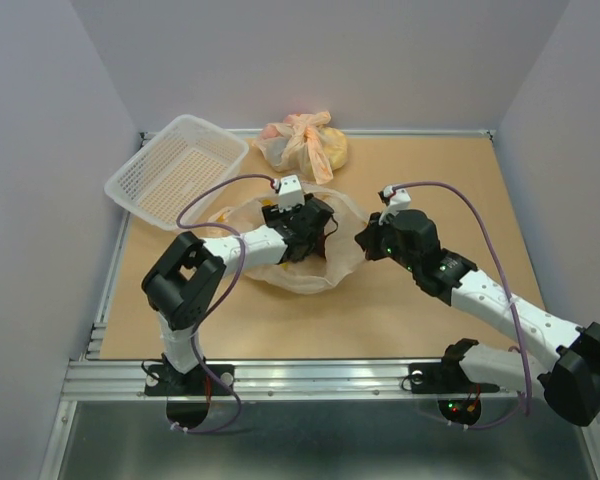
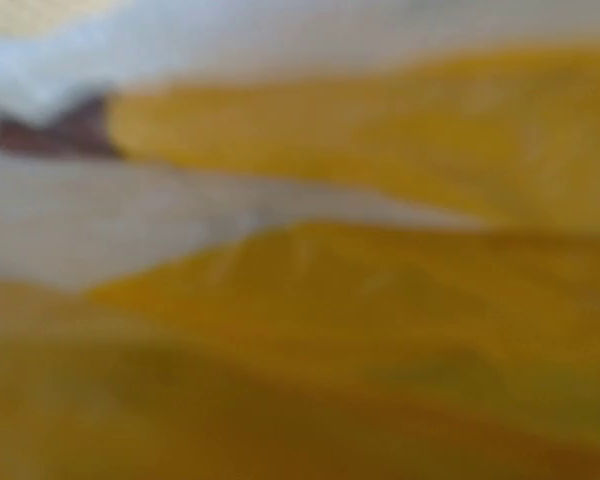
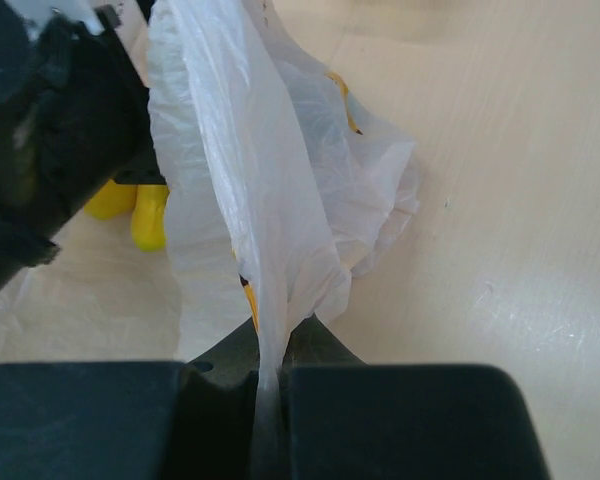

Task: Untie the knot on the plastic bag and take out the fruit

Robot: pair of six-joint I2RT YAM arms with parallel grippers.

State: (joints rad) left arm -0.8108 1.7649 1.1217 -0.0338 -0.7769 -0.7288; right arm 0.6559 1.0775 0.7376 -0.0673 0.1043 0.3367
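Observation:
The plastic bag [image 1: 302,268] lies spread open at the table's middle, and no knot shows on it. My left gripper [image 1: 315,237] reaches down into the bag's mouth; I cannot tell how its jaws stand. The left wrist view is a close blur of the bag's yellow print [image 2: 380,340] with a dark purple piece [image 2: 60,130] at upper left. My right gripper [image 1: 364,241] is at the bag's right rim. In the right wrist view it [image 3: 268,390] is shut on a pulled-up fold of the bag [image 3: 260,180]. Yellow fruit [image 3: 148,215] shows beside the left gripper's black body [image 3: 50,130].
A white mesh basket [image 1: 175,170] stands at the back left. A second knotted peach bag [image 1: 305,145] bulging with something yellow sits at the back middle. Grey walls close in the left, back and right sides.

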